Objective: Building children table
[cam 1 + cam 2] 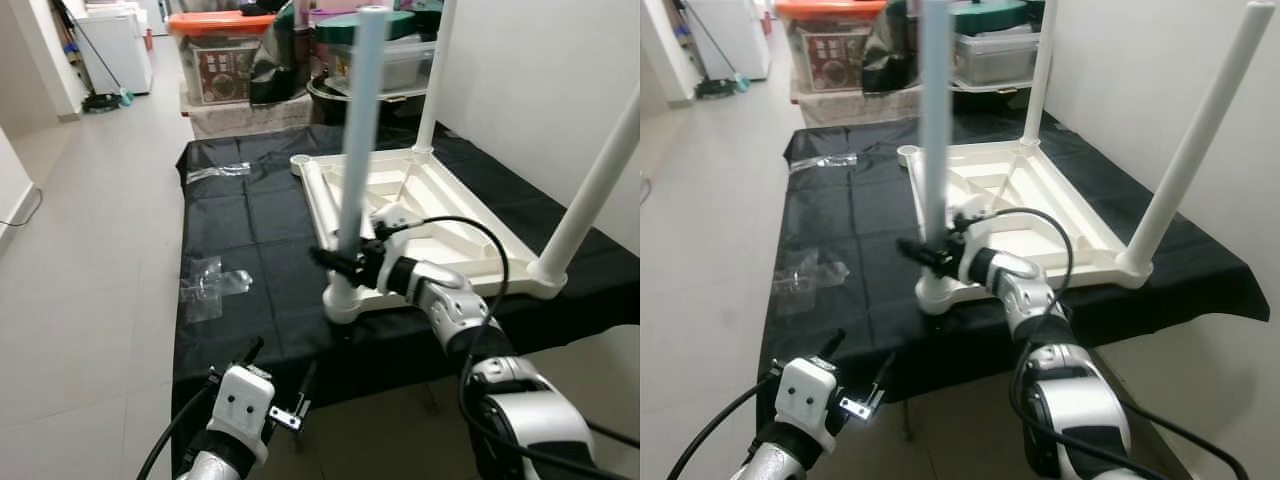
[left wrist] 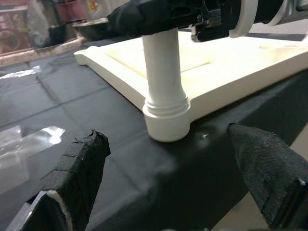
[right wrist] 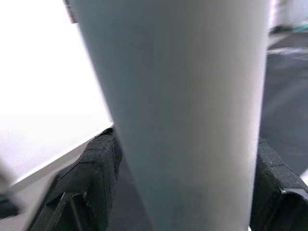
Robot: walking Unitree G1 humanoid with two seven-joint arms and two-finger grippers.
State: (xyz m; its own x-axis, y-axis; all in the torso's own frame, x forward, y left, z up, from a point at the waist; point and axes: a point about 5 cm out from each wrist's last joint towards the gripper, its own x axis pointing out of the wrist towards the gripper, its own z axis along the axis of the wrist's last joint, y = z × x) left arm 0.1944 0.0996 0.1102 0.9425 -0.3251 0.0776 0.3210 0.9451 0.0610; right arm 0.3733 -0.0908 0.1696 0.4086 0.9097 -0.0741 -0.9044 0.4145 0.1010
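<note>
Upside-down table top (image 1: 440, 215) lies on the black cloth (image 1: 250, 230). Right gripper (image 1: 338, 262) is clamped around the near-corner leg (image 1: 358, 140), low down by its socket. Left gripper (image 1: 282, 385) hangs fingers apart, empty, below the cloth's front edge.

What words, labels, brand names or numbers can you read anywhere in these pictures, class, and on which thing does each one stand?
No text can be read here.
The printed box inside the clear storage bin with the orange lid carries a picture and lettering, too small and blurred to read.
The upturned white table top, its legs and the right gripper on the near leg show no markings.
</note>
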